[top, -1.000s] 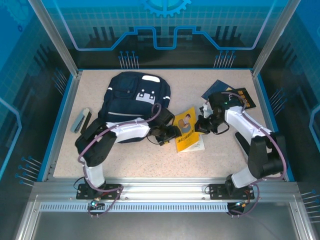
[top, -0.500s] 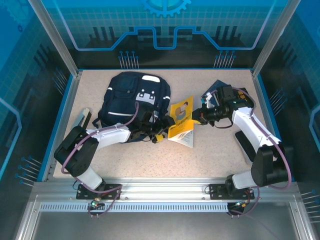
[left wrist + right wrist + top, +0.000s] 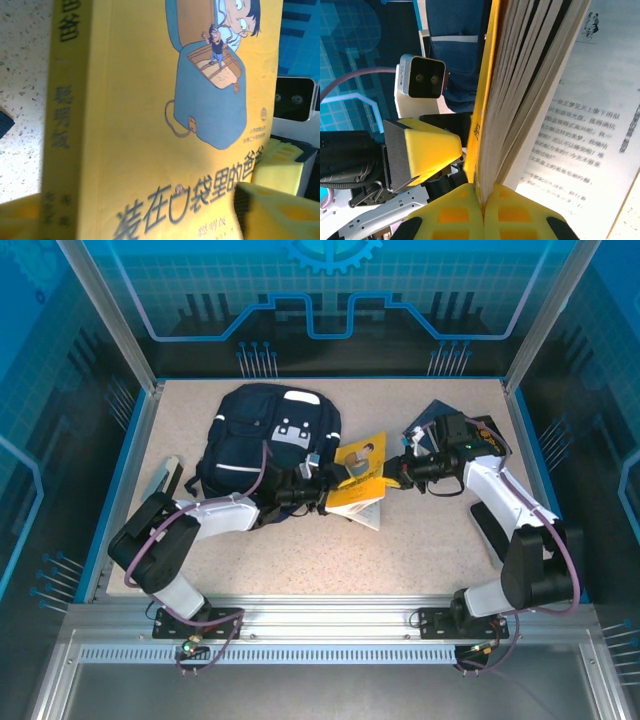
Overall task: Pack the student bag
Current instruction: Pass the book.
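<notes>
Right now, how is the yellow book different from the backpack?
The book is bright yellow; the backpack is navy with white patches. The book is much smaller than the backpack. The book is tilted up, pages fanned, pinched by the right gripper; the backpack lies flat on the table. The book is held above mid-table, the backpack is to its left.

"What was the book [image 3: 150,125] made of?"
"Paper. The yellow cover was smooth with a slight sheen, the pages matt. The student bag [image 3: 250,440] was matt navy cloth, and the table [image 3: 430,540] speckled and dull."
</notes>
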Tool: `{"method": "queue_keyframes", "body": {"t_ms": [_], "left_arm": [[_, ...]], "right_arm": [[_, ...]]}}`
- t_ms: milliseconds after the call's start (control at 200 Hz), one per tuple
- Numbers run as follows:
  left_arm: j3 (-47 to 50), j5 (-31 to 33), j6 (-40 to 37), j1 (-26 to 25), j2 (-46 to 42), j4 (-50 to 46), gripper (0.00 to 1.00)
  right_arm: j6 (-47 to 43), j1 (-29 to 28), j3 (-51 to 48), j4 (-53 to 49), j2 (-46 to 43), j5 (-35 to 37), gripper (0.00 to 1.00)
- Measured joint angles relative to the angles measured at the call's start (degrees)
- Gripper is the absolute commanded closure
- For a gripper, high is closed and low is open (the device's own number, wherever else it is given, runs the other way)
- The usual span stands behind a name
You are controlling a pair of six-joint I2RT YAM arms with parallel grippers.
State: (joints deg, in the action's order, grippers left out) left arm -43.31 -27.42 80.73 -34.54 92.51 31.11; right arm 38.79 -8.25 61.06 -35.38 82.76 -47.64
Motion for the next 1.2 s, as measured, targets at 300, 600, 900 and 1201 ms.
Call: {"method": "queue_keyframes", "body": {"t_ms": [300,600,900,1201], "left_arm": [[0.70,0.76,-2.34,1.90,-4.13,-3.34,0.94],[-1.75,0.74,-4.39,3.48,-10.43,-11.43,0.94],[-8.02,0.24,-1.53,4.02,-11.69,-10.34,0.94],[-11.41,-0.13,0.79,4.85,-10.86,-8.28,0.95]], "right_arm": [[-1.53,1.16,-2.25,0.04,0.44,2.58,0.25],[5.66,2.82,-7.39,11.04,-2.40,-0.04,0.00],[19.76,2.03,-7.80,28.20,-2.38,-3.85,0.15],[29.99,0.42,-6.78,42.64,-1.95,-4.04,0.64]]}}
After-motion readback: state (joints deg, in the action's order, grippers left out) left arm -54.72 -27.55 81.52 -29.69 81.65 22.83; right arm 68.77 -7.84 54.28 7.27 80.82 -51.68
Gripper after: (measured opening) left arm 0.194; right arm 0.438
